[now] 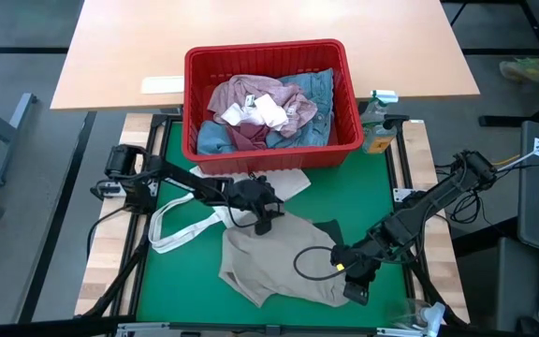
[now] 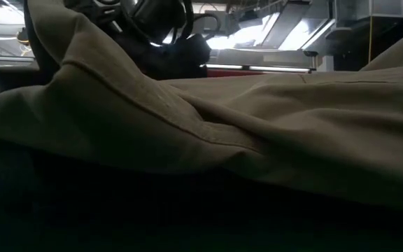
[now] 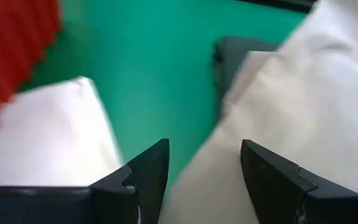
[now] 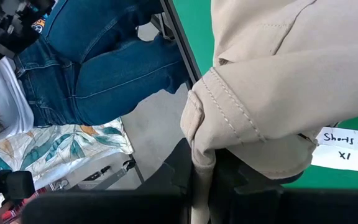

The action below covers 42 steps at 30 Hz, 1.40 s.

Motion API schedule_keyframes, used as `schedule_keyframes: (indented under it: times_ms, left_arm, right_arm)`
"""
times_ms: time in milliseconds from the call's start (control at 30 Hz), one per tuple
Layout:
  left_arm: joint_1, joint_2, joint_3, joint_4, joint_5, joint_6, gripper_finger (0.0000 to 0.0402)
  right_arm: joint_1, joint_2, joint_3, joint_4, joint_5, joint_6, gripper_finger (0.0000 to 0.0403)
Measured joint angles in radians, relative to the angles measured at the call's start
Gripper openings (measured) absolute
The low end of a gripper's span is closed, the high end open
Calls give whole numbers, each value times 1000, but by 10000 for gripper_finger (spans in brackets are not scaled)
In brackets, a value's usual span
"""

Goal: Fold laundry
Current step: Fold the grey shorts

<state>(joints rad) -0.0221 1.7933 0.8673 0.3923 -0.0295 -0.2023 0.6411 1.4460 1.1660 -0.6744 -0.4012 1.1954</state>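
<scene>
Right claw [image 4: 204, 180] pinches beige trousers [image 4: 278, 81], tag [image 4: 345, 148] visible only there.

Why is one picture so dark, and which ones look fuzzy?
Low view: the crumpled beige cotton trousers lie right against the lens, shading everything below them, with bright glare from the room behind. Left wrist view: the green table mat and red plastic basket are blurred. High view: evenly lit, sharp.

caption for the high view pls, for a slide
Right gripper pinches the edge of the beige trousers on the green mat; left gripper open at their far edge, red basket behind.
</scene>
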Motion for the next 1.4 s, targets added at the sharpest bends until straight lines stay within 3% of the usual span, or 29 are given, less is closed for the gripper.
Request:
schedule_keyframes:
  times_ms: [133, 433, 567, 767, 867, 1067, 1400]
  left_arm:
    - [23, 0, 0, -20, 130, -32, 192]
    - [40, 0, 0, -62, 155, -34, 177]
    - [39, -10, 0, -63, 156, -32, 128]
    - [39, -88, 0, -116, 156, -31, 16]
    - [36, -162, 0, -166, 155, -6, 9]
    - [-8, -365, 0, -307, 72, 29, 3]
    - [-165, -725, 0, -485, -234, 30, 2]
  right_arm:
    - [0, 0, 0, 0, 0, 0, 24]
    - [0, 0, 0, 0, 0, 0, 24]
    - [0, 0, 0, -1, 22, -13, 24]
    - [0, -5, 0, -1, 99, -82, 24]
    - [0, -19, -1, -1, 133, -99, 24]
    - [1, -61, 87, -73, 259, -188, 24]
    - [1, -84, 404, -281, 648, -449, 24]
